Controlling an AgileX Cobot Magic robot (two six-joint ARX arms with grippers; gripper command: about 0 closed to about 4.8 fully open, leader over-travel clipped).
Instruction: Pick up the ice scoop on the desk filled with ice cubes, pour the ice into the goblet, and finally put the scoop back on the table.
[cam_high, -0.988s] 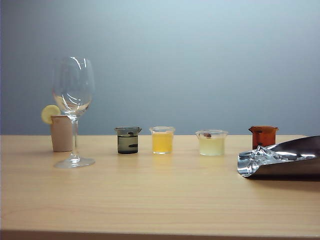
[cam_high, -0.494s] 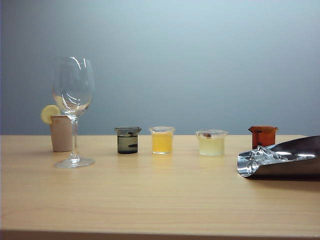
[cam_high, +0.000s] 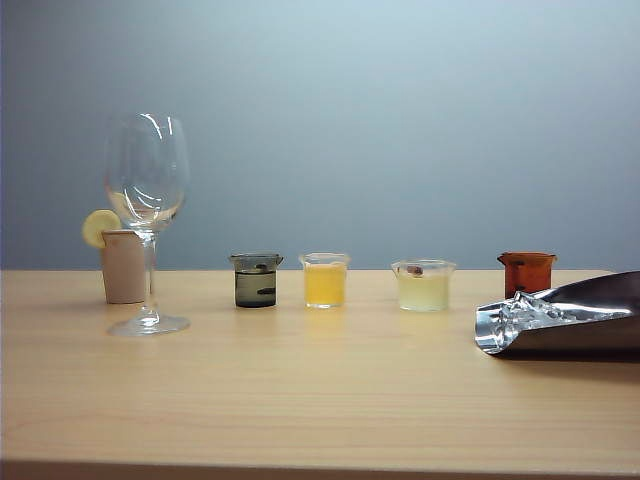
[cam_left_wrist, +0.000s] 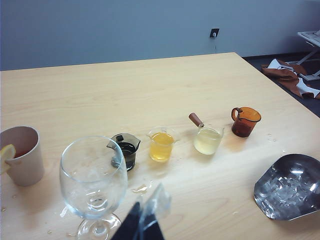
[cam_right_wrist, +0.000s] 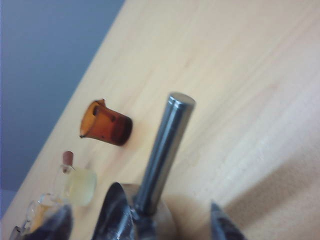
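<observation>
1. Ice scoop (cam_high: 560, 322) in the exterior view lies on the right of the desk (cam_high: 300, 400), a shiny silver trough with a slanted mouth turned toward the middle, and glassy ice cubes (cam_high: 525, 312) heaped inside it. The goblet (cam_high: 147, 220) stands well apart on the left, tall, clear and thin-stemmed, its bowl apparently without ice. Between them runs a row of small cups: dark, orange, pale yellow and an amber one. A beige cup with a lemon slice stands just behind the goblet. Neither arm appears here. By my judgement nothing of the task is done yet: lifting, pouring and setting back all remain.

2. Left wrist view: the left end effector (cam_left_wrist: 145, 220) hovers close above the goblet (cam_left_wrist: 93, 185), dark-tipped with something pale and clear at its tip; whether its jaws are apart or together I cannot tell. The scoop (cam_left_wrist: 289, 186) shows as a rounded metal bowl glinting with cubes (cam_left_wrist: 285, 190), far across the light wood-grain desk (cam_left_wrist: 125, 85).

3. Right wrist view: the right end effector (cam_right_wrist: 140, 217) straddles the scoop's short, smooth steel rod handle (cam_right_wrist: 164, 150), jaws apart on either side and not clamped on it. The amber cup (cam_right_wrist: 106, 123) lies near on the desk (cam_right_wrist: 240, 75). The grasp seems the step in hand.
</observation>
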